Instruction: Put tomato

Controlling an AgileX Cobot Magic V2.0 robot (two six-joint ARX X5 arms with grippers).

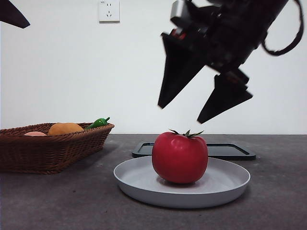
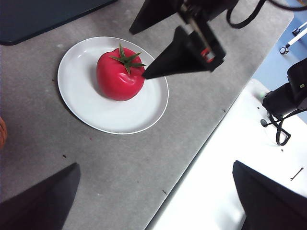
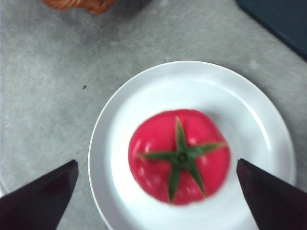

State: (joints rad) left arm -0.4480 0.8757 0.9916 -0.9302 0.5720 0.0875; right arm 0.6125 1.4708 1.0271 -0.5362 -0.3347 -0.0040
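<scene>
Right gripper [image 1: 184, 115] hanging above the tomato [image 1: 180, 157], jaws spread wide with nothing between them, both black tips clear of the fruit and pointing down toward it. Seen from the right wrist camera, jaws standing well apart on either side of the tomato [image 3: 179, 155], green star-shaped stem facing straight up at the lens. Seen from the left wrist camera, same gripper [image 2: 136, 53] poised over the fruit, one tip near the stem, no contact visible.

Tomato sitting upright on a round white plate [image 1: 225, 184], roughly centred, stem on top, skin glossy red with a slight dent on one side in the left wrist view [image 2: 120, 74]. Plate [image 2: 86, 112] resting flat on the grey table [image 1: 57, 201].

Behind the plate, a dark flat tray [image 1: 230, 151] lying on the table, just beyond the plate's far rim. Off to one side, well apart from the plate, a woven wicker basket [image 1: 48, 153] holding a round orange fruit [image 1: 65, 128], a small green pepper [image 1: 98, 122] and a pinkish item [image 1: 35, 133] barely showing over the rim.

Left gripper [image 2: 153, 211] held away from the plate over the table edge, jaws wide apart and holding nothing. White wall behind with a power socket [image 1: 109, 10].
</scene>
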